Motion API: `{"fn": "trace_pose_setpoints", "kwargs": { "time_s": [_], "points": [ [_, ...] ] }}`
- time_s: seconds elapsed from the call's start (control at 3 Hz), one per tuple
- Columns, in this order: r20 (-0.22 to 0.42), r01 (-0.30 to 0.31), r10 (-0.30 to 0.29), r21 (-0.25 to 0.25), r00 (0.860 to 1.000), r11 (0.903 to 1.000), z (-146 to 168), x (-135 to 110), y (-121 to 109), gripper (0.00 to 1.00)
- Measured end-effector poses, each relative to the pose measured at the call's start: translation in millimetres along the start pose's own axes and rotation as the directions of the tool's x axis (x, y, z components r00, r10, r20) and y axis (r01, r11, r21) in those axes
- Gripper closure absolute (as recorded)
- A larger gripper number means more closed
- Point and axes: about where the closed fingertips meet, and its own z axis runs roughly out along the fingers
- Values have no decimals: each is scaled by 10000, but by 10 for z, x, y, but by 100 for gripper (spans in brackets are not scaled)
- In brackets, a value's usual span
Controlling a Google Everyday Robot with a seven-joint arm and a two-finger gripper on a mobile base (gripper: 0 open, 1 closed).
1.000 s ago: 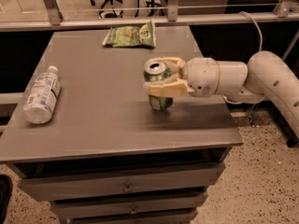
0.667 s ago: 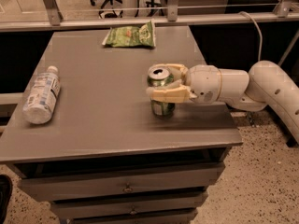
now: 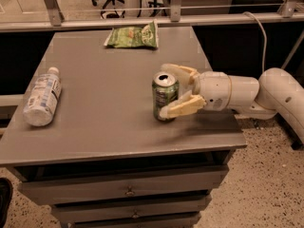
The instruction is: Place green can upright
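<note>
The green can (image 3: 165, 93) stands upright on the grey table (image 3: 104, 122), right of the middle, with its silver pull-tab lid facing up. My gripper (image 3: 163, 90) reaches in from the right on a white arm (image 3: 237, 93). Its two tan fingers are spread, one behind the can (image 3: 179, 71) and one in front of it near its base (image 3: 184, 107). The fingers look open around the can, not pressed on it.
A clear plastic bottle with a white cap (image 3: 42, 96) lies on its side near the table's left edge. A flat green snack bag (image 3: 133, 36) lies at the back. Drawers (image 3: 128, 191) are under the table. A rail (image 3: 142, 20) runs behind it.
The can has come down a little and now rests on the table. The fingers, which were tight on the can, have spread apart around it.
</note>
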Motion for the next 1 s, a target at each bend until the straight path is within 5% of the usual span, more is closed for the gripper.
{"fn": "trace_pose_setpoints", "kwargs": {
  "time_s": [0.33, 1.0],
  "points": [
    [-80, 47, -47, 50, 10000, 10000, -64, 3, 13, 0],
    [-1300, 543, -530, 66, 9901, 9985, -413, -135, -2, 0]
  ]
}}
